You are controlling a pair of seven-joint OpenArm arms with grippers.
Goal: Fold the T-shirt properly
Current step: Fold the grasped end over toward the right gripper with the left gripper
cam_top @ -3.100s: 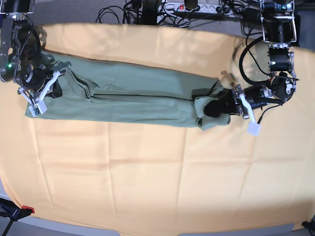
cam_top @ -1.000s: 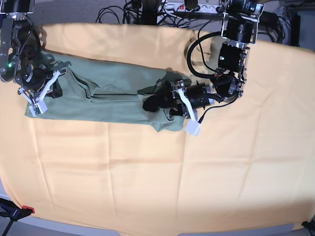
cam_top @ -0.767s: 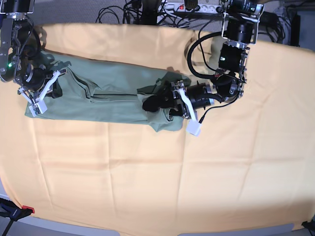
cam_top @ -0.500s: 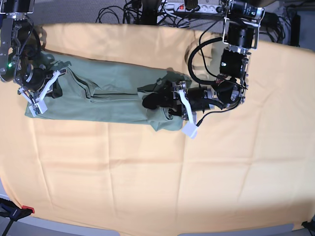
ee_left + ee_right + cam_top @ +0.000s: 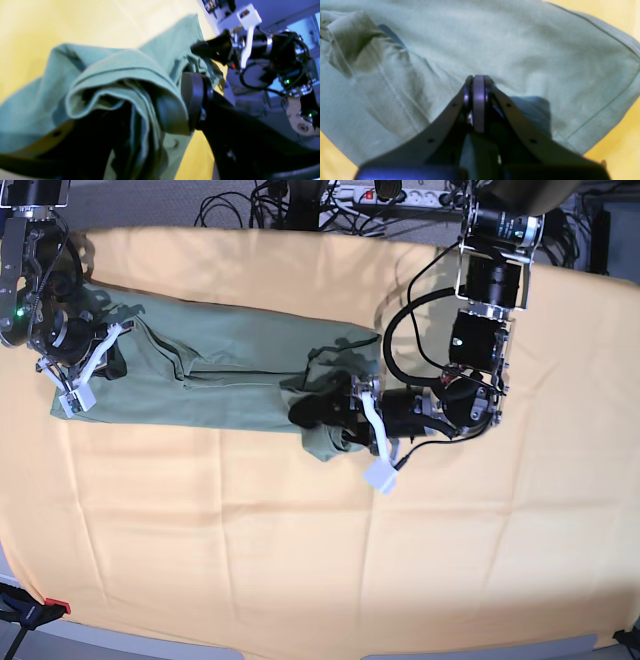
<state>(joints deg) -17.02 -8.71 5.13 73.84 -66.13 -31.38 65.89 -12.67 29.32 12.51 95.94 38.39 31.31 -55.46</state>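
The sage-green T-shirt [image 5: 220,365] lies stretched left to right across the back of the table. My left gripper [image 5: 312,411] is part open at its right end, which is bunched and doubled back over the body. In the left wrist view, folds of the T-shirt [image 5: 112,65] hang between and over the left gripper [image 5: 146,117]. My right gripper [image 5: 111,368] is shut, its tips held above the shirt's left end. In the right wrist view the right gripper [image 5: 478,83] holds its joined tips above the flat T-shirt [image 5: 525,47], beside a stitched seam.
A yellow-orange tablecloth [image 5: 300,560] covers the whole table, creased in a grid. Cables and a power strip [image 5: 395,194] run along the back edge. A red-tipped clamp [image 5: 50,608] sits at the front left corner.
My left gripper has carried the shirt's right end leftward over the body, then a little toward the front edge. The shirt looks shorter. The right gripper has not moved.
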